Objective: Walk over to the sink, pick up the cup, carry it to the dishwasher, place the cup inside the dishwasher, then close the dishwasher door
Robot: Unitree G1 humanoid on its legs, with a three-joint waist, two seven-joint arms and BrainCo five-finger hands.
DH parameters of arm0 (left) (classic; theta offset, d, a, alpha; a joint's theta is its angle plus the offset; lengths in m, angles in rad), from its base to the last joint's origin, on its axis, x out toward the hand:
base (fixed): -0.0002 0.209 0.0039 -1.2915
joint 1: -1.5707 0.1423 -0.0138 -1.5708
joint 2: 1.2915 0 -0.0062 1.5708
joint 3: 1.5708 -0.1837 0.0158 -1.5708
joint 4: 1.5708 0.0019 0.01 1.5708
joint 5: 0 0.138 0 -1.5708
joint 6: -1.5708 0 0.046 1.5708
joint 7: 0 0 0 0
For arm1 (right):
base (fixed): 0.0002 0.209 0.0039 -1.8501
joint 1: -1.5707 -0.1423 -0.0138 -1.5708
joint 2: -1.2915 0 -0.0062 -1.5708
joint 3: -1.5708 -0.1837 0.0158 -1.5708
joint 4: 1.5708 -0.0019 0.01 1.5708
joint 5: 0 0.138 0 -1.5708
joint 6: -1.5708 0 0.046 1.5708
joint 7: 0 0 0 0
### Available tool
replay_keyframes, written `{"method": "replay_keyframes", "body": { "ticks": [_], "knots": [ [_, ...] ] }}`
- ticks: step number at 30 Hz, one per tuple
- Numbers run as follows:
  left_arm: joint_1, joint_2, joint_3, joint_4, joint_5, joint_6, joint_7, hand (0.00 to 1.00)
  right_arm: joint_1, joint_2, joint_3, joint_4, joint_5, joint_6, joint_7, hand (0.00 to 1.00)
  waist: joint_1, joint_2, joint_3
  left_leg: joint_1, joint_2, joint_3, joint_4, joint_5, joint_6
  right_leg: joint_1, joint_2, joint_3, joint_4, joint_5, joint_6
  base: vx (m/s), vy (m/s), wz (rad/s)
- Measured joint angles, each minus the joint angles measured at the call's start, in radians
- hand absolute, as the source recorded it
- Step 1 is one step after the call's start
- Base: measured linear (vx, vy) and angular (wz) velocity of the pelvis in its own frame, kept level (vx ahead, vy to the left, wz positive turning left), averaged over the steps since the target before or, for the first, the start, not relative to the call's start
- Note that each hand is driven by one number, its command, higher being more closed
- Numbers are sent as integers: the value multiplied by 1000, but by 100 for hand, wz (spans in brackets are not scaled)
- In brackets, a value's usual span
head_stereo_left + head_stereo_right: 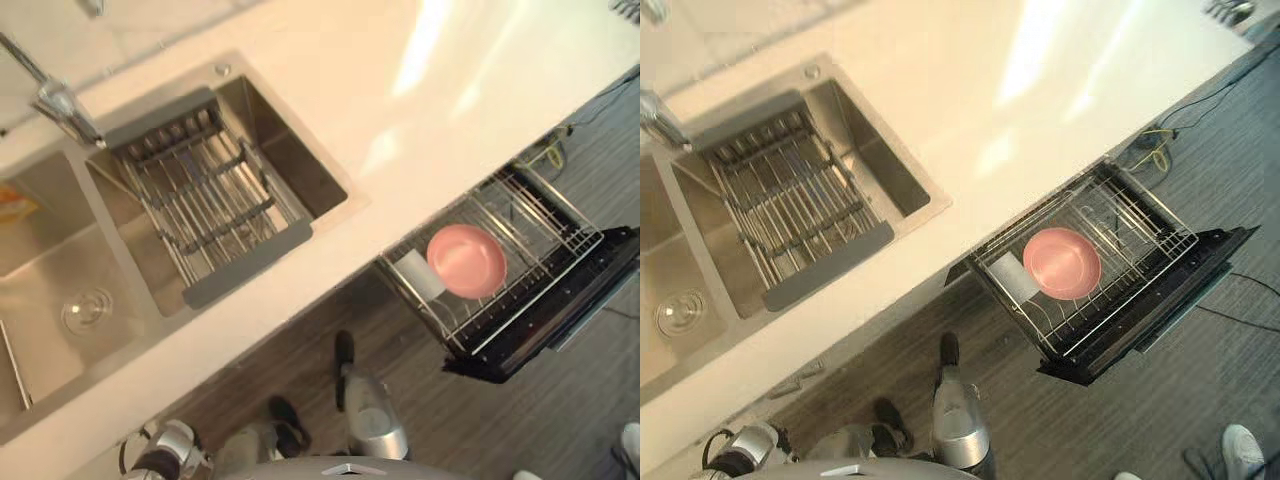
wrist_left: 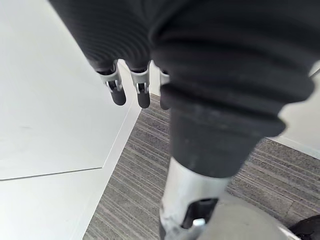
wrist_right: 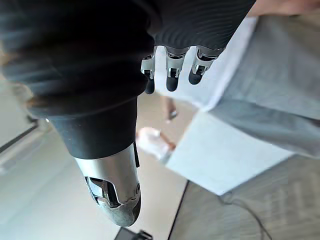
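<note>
A white cup (image 1: 417,273) lies in the pulled-out wire rack (image 1: 540,262) of the dishwasher, right beside a pink plate (image 1: 467,260). The dishwasher's black door (image 1: 560,325) hangs open below the counter edge, to my right. The steel sink (image 1: 60,290) is at my left, with a grey drying rack (image 1: 205,215) across one basin. My left hand (image 2: 143,95) hangs by my side over the floor, fingers straight and holding nothing. My right hand (image 3: 171,75) points sideways with straight fingers and is empty.
A pale counter (image 1: 400,90) runs between the sink and the dishwasher. A faucet (image 1: 60,100) stands behind the sink. An orange item (image 1: 14,205) lies in the far-left basin. A person's white shoe (image 1: 1244,446) stands on the grey floor at the lower right.
</note>
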Motion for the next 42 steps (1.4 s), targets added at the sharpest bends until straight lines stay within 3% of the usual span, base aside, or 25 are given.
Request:
{"method": "replay_keyframes", "body": {
  "ticks": [2, 5, 6, 7, 11, 14, 19, 22, 25, 28, 32, 35, 36, 37, 38, 39, 40, 42],
  "knots": [
    [4, -15, -1, 14, 0, 6, -1, 0, 26, 73, -1, 38, 84, -36, 91, 0, -9, 19, -18, -1, -2, 5, -10, 3, 1, 1, 0, 0, -8, -6, -2, -53, 8, -10],
    [5, -34, -7, 50, -4, 5, 4, 0, 5, 207, 7, 94, 259, -49, 236, 0, -4, 42, -32, 25, -2, 29, -39, 21, -12, 37, 2, -20, -59, 1, 2, -99, 6, -6],
    [7, -40, -8, 52, -5, 5, 4, 0, 1, 225, 8, 96, 271, -49, 255, 0, -3, 46, -34, 29, 0, 29, -47, 21, -12, 44, 5, -28, -70, 4, 0, -153, 1, 12],
    [8, -54, -9, 71, -14, 5, 8, 0, -7, 257, 10, 104, 278, -49, 293, 0, 3, 69, -49, 36, 5, 30, -69, 17, -16, 59, 14, -33, -92, 12, -1, -116, -3, 18],
    [27, -62, -8, 76, -29, 3, 27, 0, -68, 284, 98, 112, 277, -51, 340, 0, 15, 99, -54, 42, 16, 59, -69, -6, -44, 99, 19, -53, -153, 51, -7, -122, 14, 13],
    [37, -89, -7, 72, -31, -4, 40, 0, -133, 285, 181, 79, 279, -61, 339, 0, 41, 135, -34, 30, 14, 61, -70, -5, -44, 99, 19, -55, -178, 59, -6, -116, 21, 11],
    [63, -93, -6, 69, -29, -11, 44, 0, -238, 256, 249, 81, 350, -64, 330, 0, 64, 170, -14, 12, 12, -5, -89, -1, -70, 99, 17, -96, -178, 58, -7, -28, -1, 30],
    [69, -95, -6, 69, -28, -27, 44, 0, -270, 174, 320, 87, 317, -67, 324, 0, 84, 198, 7, -4, 12, -56, -89, 27, -93, 101, 18, -126, -172, 58, -11, 25, 7, 27],
    [71, -92, -6, 70, -19, -43, 43, 0, -295, 116, 348, 124, 296, -61, 320, 0, 85, 218, 27, -4, 5, -113, -88, 81, -53, 97, 11, -142, -145, 47, -22, 52, 11, 14],
    [73, -93, -6, 70, -19, -74, 43, 0, -329, 80, 413, 160, 297, -49, 335, 0, 88, 210, 32, -14, -20, -171, -88, 127, -69, 95, -17, -165, -130, 37, -16, 36, 1, 18],
    [85, -93, -6, 74, -18, -116, 45, 0, -413, 54, 501, 166, 297, -71, 346, 0, 94, 213, 33, -44, -48, -207, -86, 177, -71, 64, -54, -183, -102, 28, -13, -33, 2, 14],
    [85, -95, -6, 76, -18, -154, 48, 0, -493, 35, 536, 172, 299, -70, 358, 0, 102, 242, 47, -59, -49, -250, -87, 172, -68, 56, -60, -208, -86, 25, -16, -119, 27, 28],
    [89, -100, -6, 78, -18, -167, 52, 0, -525, 0, 561, 186, 300, -69, 374, 0, 107, 270, 53, -75, -32, -264, -90, 115, -60, 39, -49, -228, -72, 24, -17, -135, 48, 31],
    [85, -103, -5, 80, -19, -171, 55, 0, -547, -20, 572, 199, 300, -69, 393, 0, 112, 291, 56, -85, -27, -270, -91, 98, -8, 30, -42, -234, -58, 23, -18, -165, 46, 21],
    [87, -119, -3, 80, -19, -184, 73, 0, -579, -54, 593, 204, 310, -64, 419, 0, 131, 316, 55, -113, -17, -266, -91, 102, -6, -29, -71, -225, 72, 9, -52, -149, 35, 33],
    [93, -125, -2, 80, -19, -195, 90, 0, -602, -67, 604, 204, 344, -64, 441, 0, 131, 310, 61, -115, -29, -268, -123, 119, -28, -71, -111, -176, 242, -117, -51, -133, -2, 51],
    [92, -123, -2, 80, -20, -203, 96, 0, -617, -69, 610, 204, 375, -75, 459, 0, 131, 300, 69, -112, -44, -278, -139, 135, -47, -64, -134, -163, 262, -182, -14, -88, -67, 59],
    [99, -130, -9, 80, -22, -213, 112, 0, -656, -75, 642, 208, 440, -85, 501, 0, 131, 300, 69, -126, -42, -318, -182, 173, -54, -90, -137, -200, 274, -198, -27, -79, -117, 53]
  ]
}}
